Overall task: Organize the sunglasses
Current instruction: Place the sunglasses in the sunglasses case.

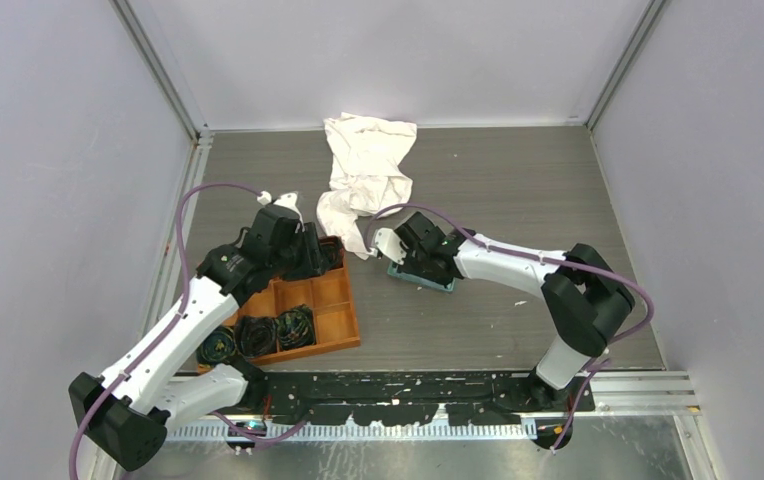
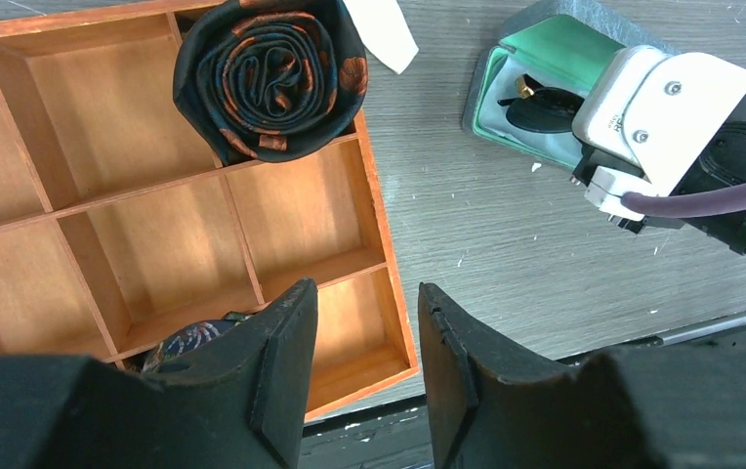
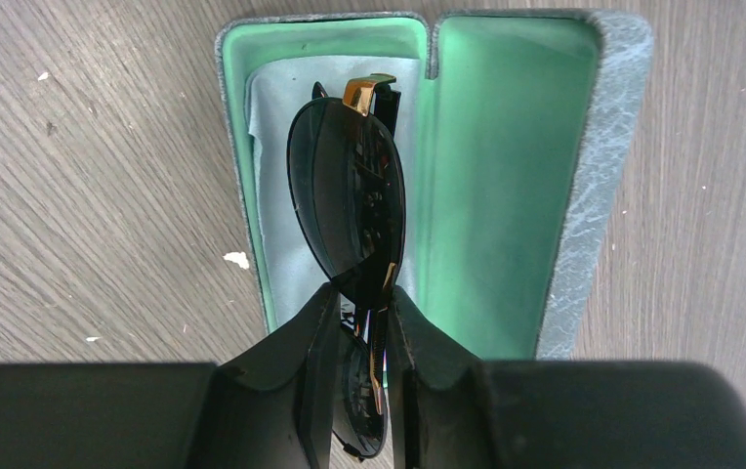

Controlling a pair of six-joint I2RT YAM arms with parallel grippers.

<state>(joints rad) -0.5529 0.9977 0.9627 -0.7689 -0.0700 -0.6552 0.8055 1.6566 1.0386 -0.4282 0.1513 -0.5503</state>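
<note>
The sunglasses, black with dark oval lenses and a gold hinge, hang folded over the left half of the open grey-blue case with its mint-green lining. My right gripper is shut on their lower end. From the left wrist view the sunglasses show as a dark shape inside the case, under the right wrist. In the top view the right gripper sits over the case mid-table. My left gripper stands open and empty above the wooden tray's corner.
A wooden divided tray lies at the left, holding three black coiled bundles in its near row and another bundle in a far compartment. A crumpled white cloth lies behind the case.
</note>
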